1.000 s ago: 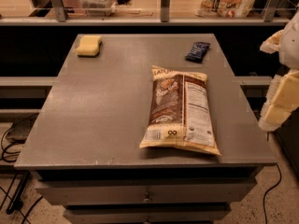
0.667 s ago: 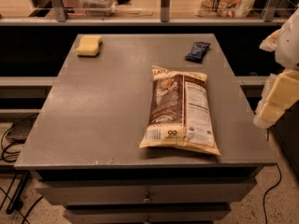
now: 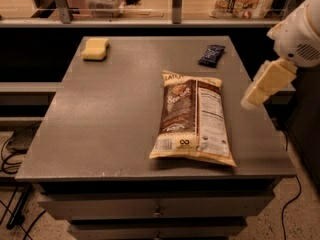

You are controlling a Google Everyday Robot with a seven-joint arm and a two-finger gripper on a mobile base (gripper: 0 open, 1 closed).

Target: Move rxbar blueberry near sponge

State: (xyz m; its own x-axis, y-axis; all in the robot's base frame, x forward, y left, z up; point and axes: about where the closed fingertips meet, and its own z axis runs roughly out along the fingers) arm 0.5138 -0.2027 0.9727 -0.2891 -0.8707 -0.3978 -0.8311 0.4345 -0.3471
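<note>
Table [image 3: 105, 114]: grey top over drawer fronts, seen from its near edge.
Snack bar [image 3: 211, 55]: the dark-blue blueberry bar lies flat at 1 o'clock on the table, near the far edge, touching nothing.
Sponge [image 3: 95, 48]: pale yellow, at 11 o'clock by the far-left corner, well apart from the Snack bar.
Chip bag [image 3: 192, 118]: 1 large brown-and-cream bag lies lengthwise from the centre toward 5 o'clock, between the Snack bar and the near edge.
Gripper [image 3: 251, 99]: cream-coloured, hangs at 3 o'clock over the table's right edge, tilted toward 7 o'clock, apart from all 3 items; nothing in its grasp, and it is fully open.
</note>
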